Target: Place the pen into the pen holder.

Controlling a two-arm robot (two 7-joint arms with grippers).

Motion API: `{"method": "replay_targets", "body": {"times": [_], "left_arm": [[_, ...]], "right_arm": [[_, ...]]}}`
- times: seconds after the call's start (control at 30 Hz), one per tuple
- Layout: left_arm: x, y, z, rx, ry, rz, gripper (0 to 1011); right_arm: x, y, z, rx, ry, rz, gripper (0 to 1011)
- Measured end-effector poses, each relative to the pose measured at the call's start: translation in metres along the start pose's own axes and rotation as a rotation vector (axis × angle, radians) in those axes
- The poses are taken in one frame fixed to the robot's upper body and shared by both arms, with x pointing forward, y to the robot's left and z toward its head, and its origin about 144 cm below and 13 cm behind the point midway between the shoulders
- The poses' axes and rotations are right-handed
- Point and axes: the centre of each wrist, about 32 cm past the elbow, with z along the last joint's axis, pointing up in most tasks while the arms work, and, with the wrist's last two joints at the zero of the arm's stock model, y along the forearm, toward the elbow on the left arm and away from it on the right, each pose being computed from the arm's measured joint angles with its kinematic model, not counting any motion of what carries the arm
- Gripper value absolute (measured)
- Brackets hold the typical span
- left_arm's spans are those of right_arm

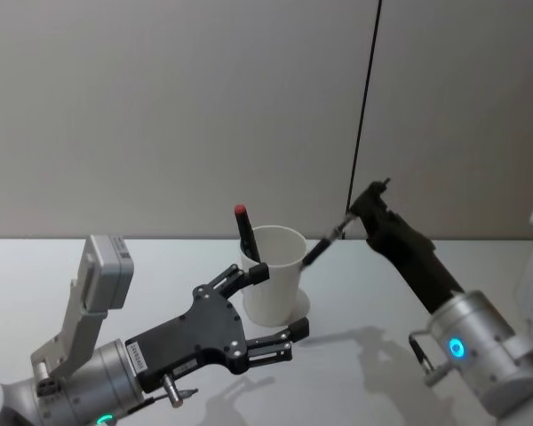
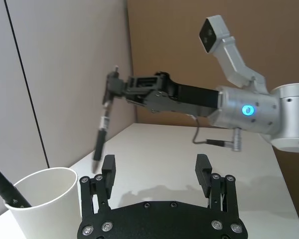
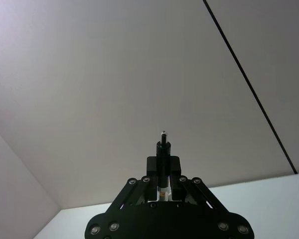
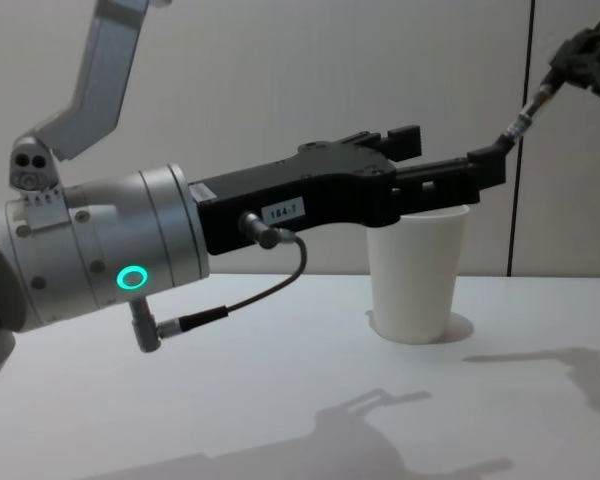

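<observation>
Nearest the camera, the left claw (image 1: 268, 308) hangs just above the table (image 1: 355, 373), fingers spread wide and holding nothing. It sits right beside the pen holder (image 1: 273, 275), a white paper cup standing upright on the table. A dark pen with a red cap (image 1: 245, 232) already leans inside the cup, its top poking out above the rim. Up and to the right of the cup, the right claw (image 1: 354, 211) pinches the pen (image 1: 323, 244) by its top end. That pen slants down toward the cup's rim, with its tip in the air just beside it.
</observation>
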Motion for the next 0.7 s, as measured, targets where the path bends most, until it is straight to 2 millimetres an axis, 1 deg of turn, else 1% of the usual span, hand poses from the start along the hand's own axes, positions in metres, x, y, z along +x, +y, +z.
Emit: {"method": "replay_targets", "body": {"times": [0.03, 0.07, 0.1, 0.17, 0.27, 0.47, 0.7], "left_arm": [[0.000, 0.000, 0.000, 0.000, 0.000, 0.000, 1003], [0.000, 0.000, 0.000, 0.000, 0.000, 0.000, 1003], [0.000, 0.000, 0.000, 0.000, 0.000, 0.000, 1003], [0.000, 0.000, 0.000, 0.000, 0.000, 0.000, 1003], [0.000, 0.000, 0.000, 0.000, 0.000, 0.000, 1003], [0.000, 0.000, 0.000, 0.000, 0.000, 0.000, 1003], [0.000, 0.000, 0.000, 0.000, 0.000, 0.000, 1003]], "right_arm": [[0.002, 0.006, 0.001, 0.011, -0.006, 0.009, 148], [0.002, 0.006, 0.001, 0.011, -0.006, 0.009, 148], [0.004, 0.013, 0.001, 0.022, -0.012, 0.021, 148], [0.005, 0.016, 0.001, 0.025, -0.014, 0.025, 148], [0.008, 0.028, 0.002, 0.039, -0.026, 0.041, 148], [0.011, 0.041, 0.003, 0.047, -0.053, 0.059, 147], [0.013, 0.056, 0.003, 0.048, -0.125, 0.066, 148]]}}
